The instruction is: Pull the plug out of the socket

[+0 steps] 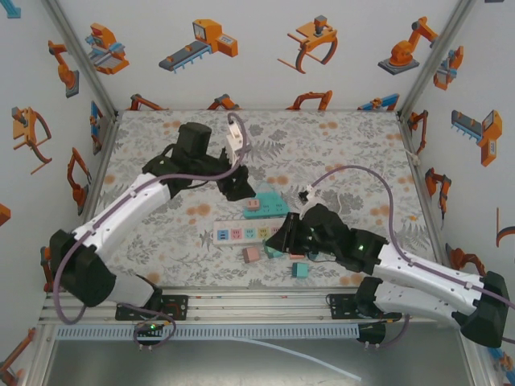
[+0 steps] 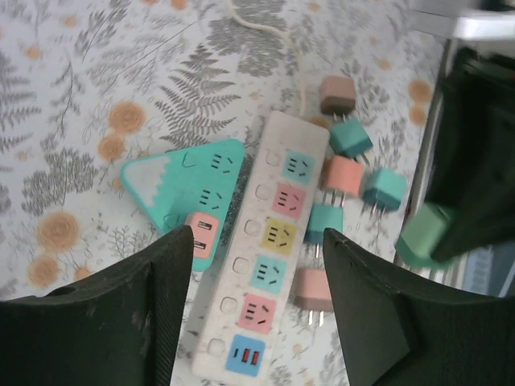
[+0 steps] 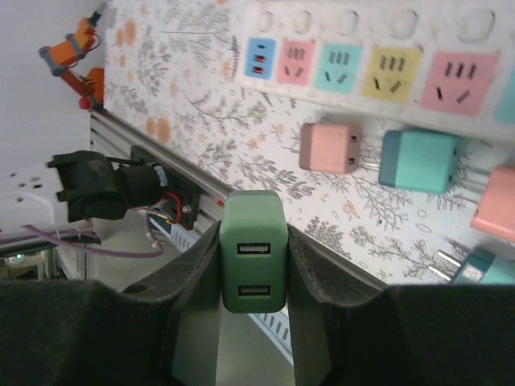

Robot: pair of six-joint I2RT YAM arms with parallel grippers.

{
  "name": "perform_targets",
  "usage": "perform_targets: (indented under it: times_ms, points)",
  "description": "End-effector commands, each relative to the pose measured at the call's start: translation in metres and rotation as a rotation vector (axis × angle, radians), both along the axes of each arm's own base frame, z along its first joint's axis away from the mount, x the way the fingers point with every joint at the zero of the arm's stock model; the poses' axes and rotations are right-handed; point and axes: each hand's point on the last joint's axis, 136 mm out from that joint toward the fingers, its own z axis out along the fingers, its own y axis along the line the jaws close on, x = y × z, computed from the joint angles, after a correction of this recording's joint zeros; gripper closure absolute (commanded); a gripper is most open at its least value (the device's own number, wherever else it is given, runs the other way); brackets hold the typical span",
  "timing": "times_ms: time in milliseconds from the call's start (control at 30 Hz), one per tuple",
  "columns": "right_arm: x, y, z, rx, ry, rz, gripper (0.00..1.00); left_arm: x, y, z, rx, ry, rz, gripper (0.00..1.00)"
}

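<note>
Green two-port USB plug [image 3: 253, 261] sits clamped in the right gripper [image 1: 279, 239], clear of the white power strip [image 2: 259, 229], toward the table's [image 1: 354, 145] near edge; left gripper [image 2: 253, 237] stands parted, empty, above the strip.

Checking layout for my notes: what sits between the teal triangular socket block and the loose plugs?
The white power strip, lengthwise between teal block and loose plugs; clearest in the left wrist view.

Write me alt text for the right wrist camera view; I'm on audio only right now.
The right hand is shut on a green two-port USB plug, held clear of the white power strip. The strip's coloured sockets in this view are empty, and loose plugs lie beside it, a pink one next to a teal one.
</note>
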Motion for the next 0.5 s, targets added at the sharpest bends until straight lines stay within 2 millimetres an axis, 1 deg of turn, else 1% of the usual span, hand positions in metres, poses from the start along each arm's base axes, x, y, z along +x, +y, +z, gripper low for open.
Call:
perform_targets:
  times_ms: [0,33,67,133,200,300,367,467]
  points:
    - [0.003,-0.002,-0.011,0.046,0.043,-0.087,0.99,-0.059,0.012,-0.001,-0.015,-0.232,-0.358,0.35]
    - [0.002,-0.003,-0.018,0.041,0.053,-0.094,0.99,-0.069,0.016,-0.005,-0.004,-0.266,-0.409,0.33]
    - [0.0,-0.006,-0.028,0.034,0.068,-0.107,0.99,-0.073,0.02,-0.009,0.003,-0.301,-0.437,0.33]
    - [-0.002,-0.009,-0.041,0.022,0.083,-0.121,0.99,-0.076,0.022,-0.014,0.013,-0.321,-0.459,0.31]
    - [-0.003,-0.012,-0.053,0.01,0.096,-0.139,0.99,-0.081,0.024,-0.018,0.019,-0.325,-0.489,0.27]
    - [-0.006,-0.015,-0.067,0.01,0.11,-0.156,0.99,-0.093,0.025,-0.019,-0.008,-0.318,-0.56,0.2]
    - [-0.007,-0.017,-0.075,0.008,0.119,-0.166,0.98,-0.097,0.025,-0.018,-0.024,-0.315,-0.582,0.18]
    - [-0.009,-0.019,-0.086,-0.016,0.132,-0.168,0.96,-0.099,0.025,-0.021,-0.023,-0.309,-0.599,0.17]
